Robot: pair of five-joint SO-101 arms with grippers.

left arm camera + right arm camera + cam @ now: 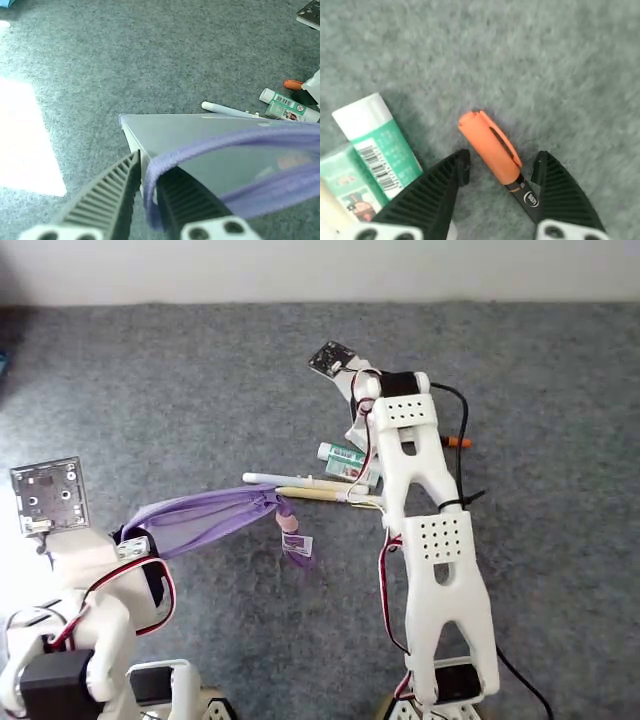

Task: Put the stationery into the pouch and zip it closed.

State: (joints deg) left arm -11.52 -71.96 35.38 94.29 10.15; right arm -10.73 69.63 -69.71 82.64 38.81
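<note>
Two arms were set over a grey mat (150, 380), with broad bare room left toward its far edge and on both sides. One purple pouch (200, 518) was held by one end, the left gripper (148, 167) clenched on its rim. Its other end lay just beside one white pen (290, 479) and one pencil (315, 494). One orange marker (490, 145), mostly hidden under an arm from above, was shown plainly by the right wrist view. It was straddled by the released right gripper (502, 157) and lay apart from both jaws. One glue stick (377, 142) lay near it.
</note>
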